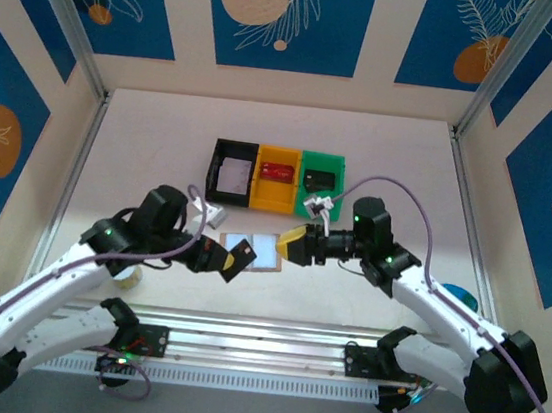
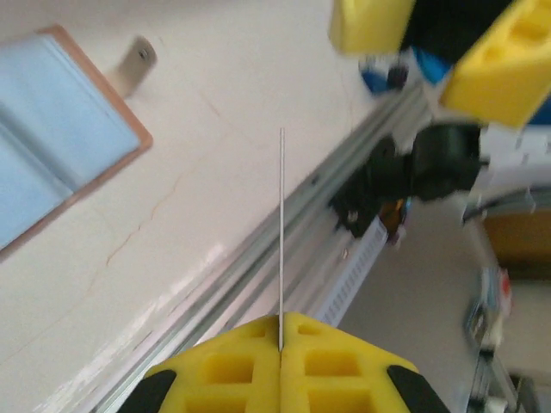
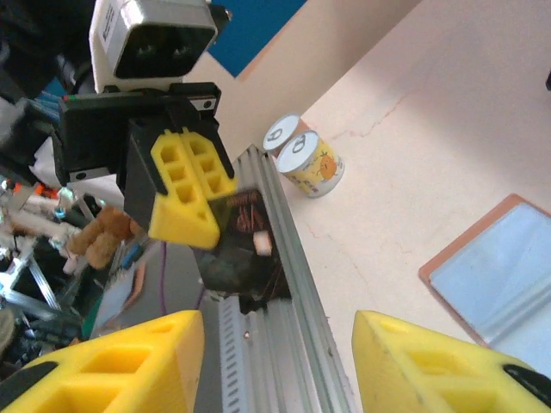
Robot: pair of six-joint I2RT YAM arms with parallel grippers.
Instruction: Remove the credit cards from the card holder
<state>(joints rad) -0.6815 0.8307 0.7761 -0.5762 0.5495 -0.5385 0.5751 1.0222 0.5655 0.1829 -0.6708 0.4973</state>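
Observation:
The card holder (image 1: 253, 251) lies open on the table between my two grippers, tan-edged with grey-blue pockets facing up; it also sits at the upper left of the left wrist view (image 2: 60, 138) and at the right edge of the right wrist view (image 3: 499, 275). My left gripper (image 1: 232, 259) is shut on a dark credit card (image 1: 241, 259), lifted off the table just left of the holder. That card appears edge-on as a thin line (image 2: 281, 232) rising from the closed yellow fingertips (image 2: 281, 323). My right gripper (image 3: 277, 323) stands open facing that card (image 3: 245, 249), nothing between its fingers.
Behind the holder stand a black bin (image 1: 232, 173) with a white card, a yellow bin (image 1: 277, 176) with a red card and a green bin (image 1: 321, 180) with a dark card. Two small cans (image 3: 310, 159) sit beside the aluminium rail (image 1: 259, 341) along the near edge.

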